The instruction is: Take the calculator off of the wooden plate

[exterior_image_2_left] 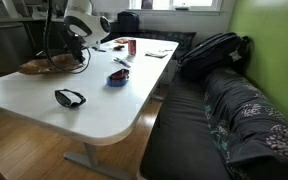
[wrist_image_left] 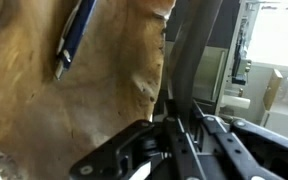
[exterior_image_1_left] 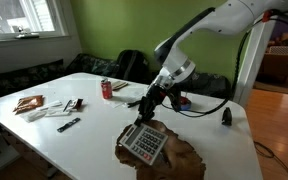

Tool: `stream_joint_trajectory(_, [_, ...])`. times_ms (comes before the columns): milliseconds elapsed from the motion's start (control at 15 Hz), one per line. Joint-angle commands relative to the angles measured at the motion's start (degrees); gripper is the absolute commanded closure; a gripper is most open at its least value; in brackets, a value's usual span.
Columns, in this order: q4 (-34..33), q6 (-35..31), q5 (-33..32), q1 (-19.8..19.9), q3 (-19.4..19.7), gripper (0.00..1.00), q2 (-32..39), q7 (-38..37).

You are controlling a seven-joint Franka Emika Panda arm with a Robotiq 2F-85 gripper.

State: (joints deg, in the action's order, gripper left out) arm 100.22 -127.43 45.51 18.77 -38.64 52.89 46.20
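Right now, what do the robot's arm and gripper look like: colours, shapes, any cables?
The arm is glossy white, made of rounded tubular segments, darker at the wrist joint. The gripper is black, with slim linkage bars seen in the wrist view. A dark cable seems to trail from the wrist. No markings are legible.

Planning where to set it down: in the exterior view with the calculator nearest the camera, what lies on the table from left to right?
Brownish flat item → black remote-like item → red can → calculator → small black object.

Exterior views share table [exterior_image_1_left: 84,140]; wrist nears wooden plate [wrist_image_left: 44,100]
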Motion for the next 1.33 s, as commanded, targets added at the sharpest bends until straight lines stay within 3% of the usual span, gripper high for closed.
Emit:
stream_joint_trajectory(0, [-1.71, 5.57, 9.72, -0.03, 2.85, 0.95, -0.06, 4.42])
stream_joint_trajectory(133, [-1.29, 5.67, 15.54, -0.59, 5.38, 0.96, -2.12, 8.31])
stream_joint_trajectory(200, [0.04, 1.19, 18.88, -1.52, 7.12, 0.96, -4.62, 12.24])
stream_joint_trajectory(333, [0.93, -0.61, 24.65, -2.69, 10.37, 0.96, -7.42, 17.22])
stream_joint_trajectory(667, [1.87, -6.01, 45.0, -7.83, 18.11, 0.95, -12.16, 32.3])
stream_joint_trajectory(733, [2.13, -10.72, 46.22, -4.15, 13.16, 0.95, -11.41, 35.14])
stream_joint_trajectory(800, [1.84, -10.26, 52.82, -10.7, 20.51, 0.95, -13.41, 38.33])
stream_joint_trajectory(867, [-0.39, -5.0, 48.53, -11.54, 22.54, 0.85, -11.74, 33.02])
stream_joint_trajectory(1000, [-0.07, -6.46, 52.67, -13.92, 24.87, 0.85, -12.61, 36.11])
stream_joint_trajectory(1067, [-0.81, -7.91, 57.41, -14.11, 24.63, 0.96, -12.1, 39.26])
stream_joint_trajectory(1267, [-3.37, -6.12, 68.33, -16.33, 27.3, 0.96, -10.23, 43.06])
